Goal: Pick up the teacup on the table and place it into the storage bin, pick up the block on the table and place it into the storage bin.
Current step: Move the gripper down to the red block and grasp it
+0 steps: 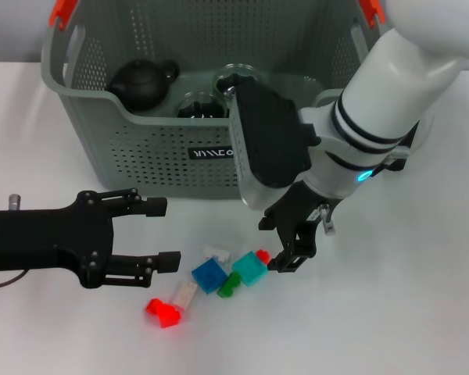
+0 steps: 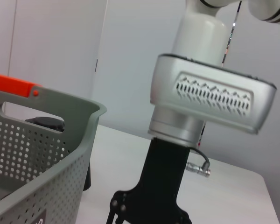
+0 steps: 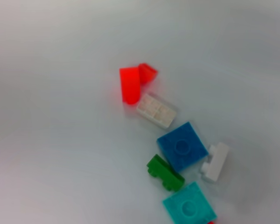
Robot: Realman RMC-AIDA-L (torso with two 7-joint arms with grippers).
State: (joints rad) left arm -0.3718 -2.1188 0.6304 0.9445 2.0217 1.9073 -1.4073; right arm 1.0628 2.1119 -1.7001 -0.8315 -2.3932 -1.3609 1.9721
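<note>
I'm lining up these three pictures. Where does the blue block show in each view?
Head view: blue block on the table, lower centre, just left of the teal block.
Left wrist view: not in it; only the bin and the right arm show.
Right wrist view: blue block, right of centre.
Shared landmark: the green block touching it, in the head and right wrist views.

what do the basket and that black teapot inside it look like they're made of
The storage bin looks like moulded matte plastic: thin perforated walls, rounded rim. The black teapot looks ceramic or clay with a dull satin finish, judging by its soft sheen; the exact material stays uncertain.
</note>
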